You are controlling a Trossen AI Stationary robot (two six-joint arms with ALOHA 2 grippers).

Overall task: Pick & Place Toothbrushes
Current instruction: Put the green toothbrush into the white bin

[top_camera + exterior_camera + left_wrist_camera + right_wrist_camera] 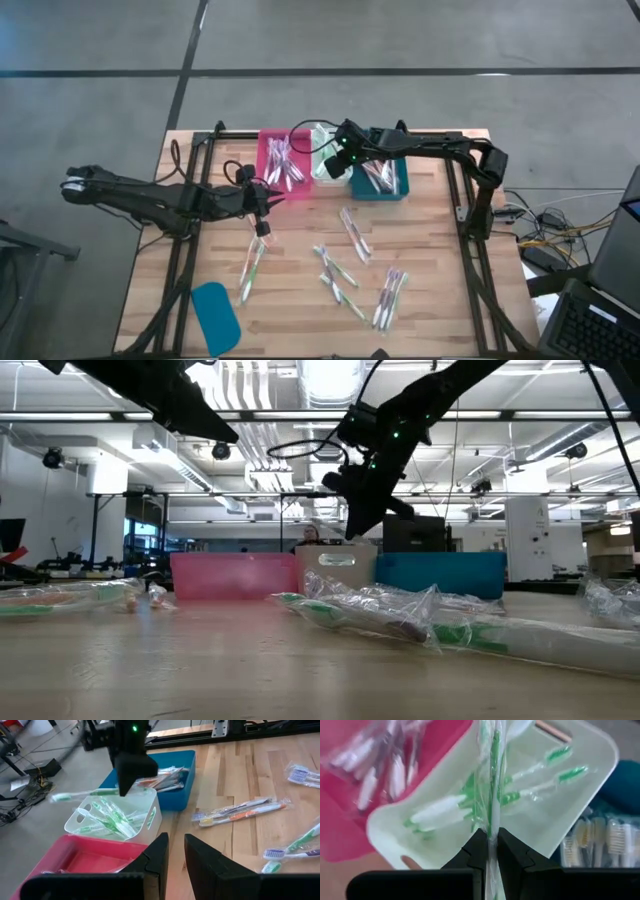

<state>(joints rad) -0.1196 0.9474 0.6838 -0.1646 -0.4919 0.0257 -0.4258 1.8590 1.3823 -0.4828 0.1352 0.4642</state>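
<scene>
- Our right gripper (488, 851) hangs over the white bin (580, 785), its two dark fingers clenched on a green toothbrush (493, 780) in a clear wrapper; the brush runs straight out from between the fingertips.
- From the left wrist view the same green toothbrush sticks out sideways from the right gripper (125, 787), level and above the white bin (150, 815), not touching it.
- In the high view our right gripper (335, 158) sits over the middle of the three bins at the table's far edge.
- Our left gripper (176, 851) has its fingers only a narrow gap apart, and we see nothing between them; it hangs above the table near the pink bin (95, 860), and we cannot tell from these views whether it touches anything.
- From above, our left gripper (262, 205) is just in front of the pink bin (270, 175), with a wrapped toothbrush (252, 268) lying on the table below it.
- The white bin already holds several green-handled brushes; the pink bin holds pinkish ones, and the blue bin (385, 188) holds more wrapped brushes.
- Loose toothbrushes (345, 275) lie scattered on the wooden table (430, 300) in front of the bins, most of them well apart from both grippers.
- A flat teal lid (214, 310) rests near the table's front left corner.
- We can read no brand, label or writing on any wrapper or bin.
</scene>
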